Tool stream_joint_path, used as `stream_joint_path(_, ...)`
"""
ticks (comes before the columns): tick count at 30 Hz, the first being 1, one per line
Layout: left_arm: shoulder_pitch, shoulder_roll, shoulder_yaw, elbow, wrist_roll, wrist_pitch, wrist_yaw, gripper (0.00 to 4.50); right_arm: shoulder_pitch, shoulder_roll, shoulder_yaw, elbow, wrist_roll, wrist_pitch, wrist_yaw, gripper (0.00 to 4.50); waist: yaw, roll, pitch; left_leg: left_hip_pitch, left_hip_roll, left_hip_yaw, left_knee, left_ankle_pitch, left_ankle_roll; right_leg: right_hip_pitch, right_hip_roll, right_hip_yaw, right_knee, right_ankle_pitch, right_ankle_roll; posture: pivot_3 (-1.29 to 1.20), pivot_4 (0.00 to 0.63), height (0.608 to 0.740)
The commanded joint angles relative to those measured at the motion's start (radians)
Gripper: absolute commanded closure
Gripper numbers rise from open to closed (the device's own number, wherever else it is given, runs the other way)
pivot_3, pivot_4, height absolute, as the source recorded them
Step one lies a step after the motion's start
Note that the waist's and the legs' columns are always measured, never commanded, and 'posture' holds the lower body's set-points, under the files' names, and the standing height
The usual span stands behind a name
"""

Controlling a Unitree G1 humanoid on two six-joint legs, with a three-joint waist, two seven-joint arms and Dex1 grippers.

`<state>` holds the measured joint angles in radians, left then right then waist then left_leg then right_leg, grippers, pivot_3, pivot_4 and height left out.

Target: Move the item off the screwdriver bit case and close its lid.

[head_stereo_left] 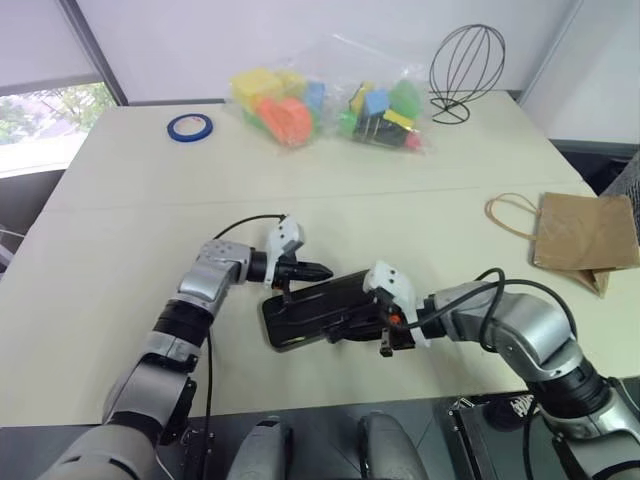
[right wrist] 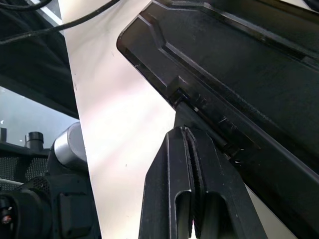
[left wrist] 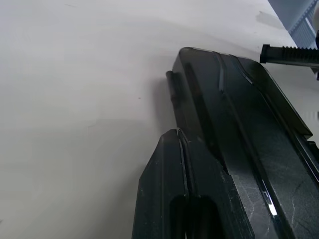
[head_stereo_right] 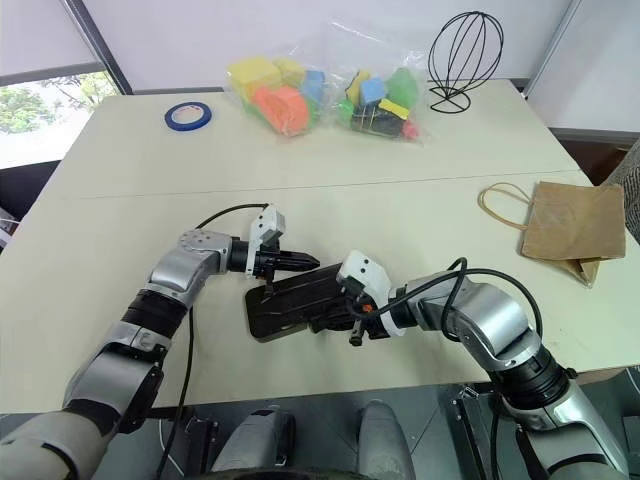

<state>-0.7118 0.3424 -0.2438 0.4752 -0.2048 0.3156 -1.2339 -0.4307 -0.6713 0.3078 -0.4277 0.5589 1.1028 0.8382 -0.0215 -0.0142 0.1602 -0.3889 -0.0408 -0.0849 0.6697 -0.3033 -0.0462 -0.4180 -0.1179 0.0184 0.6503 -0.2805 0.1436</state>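
The paper bag (head_stereo_left: 585, 238) already lies off to the robot's right on the tabletop (head_stereo_left: 120, 240), well apart from the bit case (head_stereo_right: 300, 300), so the first half of the job looks done. What remains is the lid (head_stereo_left: 315, 305), which now lies dark and nearly flat over the tray near the front edge of the tabletop.

The left gripper (head_stereo_left: 318, 270) has its fingers pressed together, holding nothing, with the tips at the far edge of the case. The right gripper (head_stereo_right: 352, 325) is likewise fully closed and empty, its tips at the near edge of the lid by the small latch tab (right wrist: 185, 97).

To finish well, judging from this, press straight down on the latch edge with the closed right fingertips while the left steadies the far side so the case does not slide or pivot. Push gently and evenly; a skewed push could slip off the smooth lid. Whether the latch has caught cannot be told
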Motion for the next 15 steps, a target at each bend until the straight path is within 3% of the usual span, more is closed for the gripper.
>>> stream_joint_path(1,-0.004,-0.005,-0.007,-0.016,0.009,-0.024,-0.009,4.50,0.014,0.008,0.037,0.009,-0.032,-0.004,-0.032,4.45,0.000,0.000,0.000,0.000,0.000,0.000,0.000,0.000,0.000,0.000,0.000,0.000,0.000,0.000,0.000,0.00,0.150,0.740)
stream_joint_path(15,0.015,-0.003,-0.035,0.009,0.050,-0.082,-0.035,4.50,0.045,0.051,0.071,-0.033,-0.173,-0.066,-0.176,4.45,-0.004,-0.001,-0.001,0.015,0.001,-0.001,-0.003,-0.004,0.007,0.013,0.001,0.000,-0.001,0.000,0.000,0.00,0.150,0.740)
